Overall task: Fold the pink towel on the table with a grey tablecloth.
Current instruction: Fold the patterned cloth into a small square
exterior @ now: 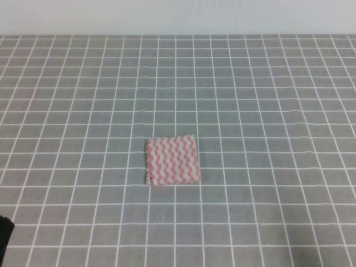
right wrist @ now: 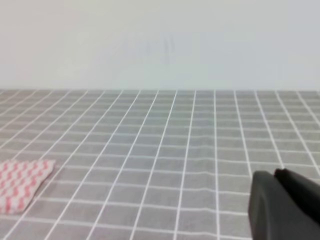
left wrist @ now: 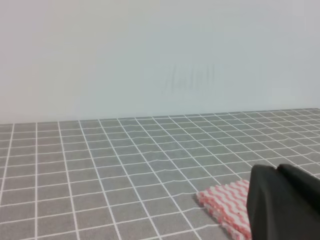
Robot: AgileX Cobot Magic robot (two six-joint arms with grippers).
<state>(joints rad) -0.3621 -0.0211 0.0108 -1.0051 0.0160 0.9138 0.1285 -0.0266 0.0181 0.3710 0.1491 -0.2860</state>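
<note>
The pink towel (exterior: 172, 160) lies flat as a small square near the middle of the table with a grey tablecloth (exterior: 267, 83). It has pink-and-white wavy stripes, and layered edges show along its side in the left wrist view (left wrist: 225, 202). Only its corner shows in the right wrist view (right wrist: 22, 182). My left gripper (left wrist: 276, 169) hangs above the cloth to the left of the towel, fingers pressed together and empty. My right gripper (right wrist: 274, 174) is well to the right of the towel, fingers together and empty. Neither touches the towel.
A dark part of the left arm (exterior: 4, 236) shows at the bottom left edge of the exterior high view. A pale wall (exterior: 178, 16) rises behind the table's far edge. The grid cloth (right wrist: 200, 130) has slight ripples.
</note>
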